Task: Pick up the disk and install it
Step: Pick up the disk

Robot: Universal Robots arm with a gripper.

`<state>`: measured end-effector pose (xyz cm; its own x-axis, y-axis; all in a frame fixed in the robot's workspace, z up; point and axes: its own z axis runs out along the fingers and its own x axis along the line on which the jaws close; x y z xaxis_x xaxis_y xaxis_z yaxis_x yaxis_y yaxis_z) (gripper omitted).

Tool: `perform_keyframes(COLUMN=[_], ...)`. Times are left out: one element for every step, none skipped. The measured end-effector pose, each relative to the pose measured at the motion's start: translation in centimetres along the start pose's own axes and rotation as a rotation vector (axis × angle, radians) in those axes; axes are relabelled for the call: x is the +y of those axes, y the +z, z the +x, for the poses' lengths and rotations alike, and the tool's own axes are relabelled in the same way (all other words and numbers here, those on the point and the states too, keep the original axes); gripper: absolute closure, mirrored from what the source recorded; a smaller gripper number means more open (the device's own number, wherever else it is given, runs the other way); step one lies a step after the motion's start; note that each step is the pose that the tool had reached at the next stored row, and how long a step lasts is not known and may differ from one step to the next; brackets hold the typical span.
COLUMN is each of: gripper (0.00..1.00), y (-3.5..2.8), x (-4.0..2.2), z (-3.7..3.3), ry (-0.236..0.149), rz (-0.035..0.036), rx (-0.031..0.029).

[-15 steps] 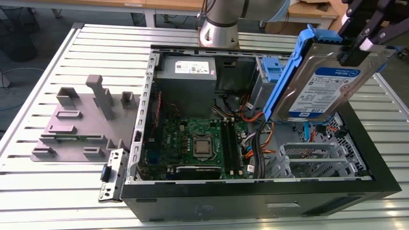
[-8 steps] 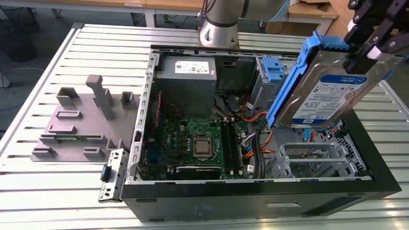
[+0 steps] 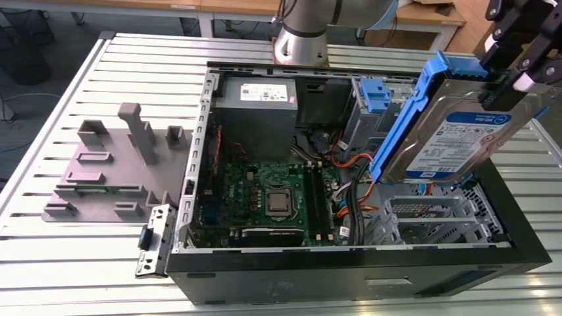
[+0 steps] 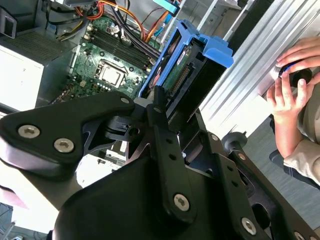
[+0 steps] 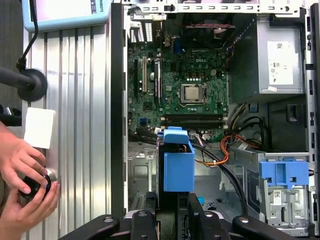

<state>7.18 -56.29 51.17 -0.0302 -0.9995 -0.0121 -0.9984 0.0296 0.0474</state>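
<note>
Black linkages of the gripper [image 4: 165, 107] loom right up close in the second wrist view, and it's clamped tight on one end of the disk [image 4: 192, 70], blue carrier frame and all. Over to the exterior view: the disk hangs in the air, tilted and edge-down, above the open computer case [image 3: 351, 273], over the metal drive cage [image 3: 439, 220] on the exterior view's right (not seated in anything yet). Holding it by the end leaves the long edges free, which I'd judge suits sliding into a bay. Down below lies the motherboard [image 3: 263, 191], well apart. A person's hands [image 5: 22, 175] sit at the edge of the table [image 5: 75, 125] beside the case.
</note>
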Motion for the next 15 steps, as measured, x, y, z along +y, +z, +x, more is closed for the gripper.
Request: perform_keyframes(gripper=[0.65,0.65,0.65,0.65,0.65,0.65,0.65,0.65,0.65,0.65,0.65,0.65,0.65,0.65,0.65], y=[0.02,0.05,0.10,0.16,0.24,0.34,0.44,0.52,0.59,0.65,0.70,0.74,0.77,0.81,0.84], x=[-0.03,-0.06,-0.11,-0.17,-0.25,-0.35,-0.50,-0.68,-0.91,-1.17,-1.47,-1.76,-2.06,-2.36,-2.64], z=[0.11,0.18,0.21,0.23,0.23,0.23,0.23,0.23,0.23,0.22,0.21,0.20,0.19,0.18,0.18], ry=[0.000,0.000,0.000,0.000,0.000,0.000,0.000,0.000,0.000,0.000,0.000,0.000,0.000,0.000,0.001], rz=[0.0000,0.0001,0.0001,0.0001,0.0001,0.0001,0.0001,0.0001,0.0002,0.0003,0.0002,0.0003,0.0003,0.0003,0.0003], rx=[0.0002,0.0005,0.0008,0.0015,0.0022,0.0025,0.0029,0.0039,0.0052,0.0065,0.0079,0.0089,0.0097,0.0100,0.0102])
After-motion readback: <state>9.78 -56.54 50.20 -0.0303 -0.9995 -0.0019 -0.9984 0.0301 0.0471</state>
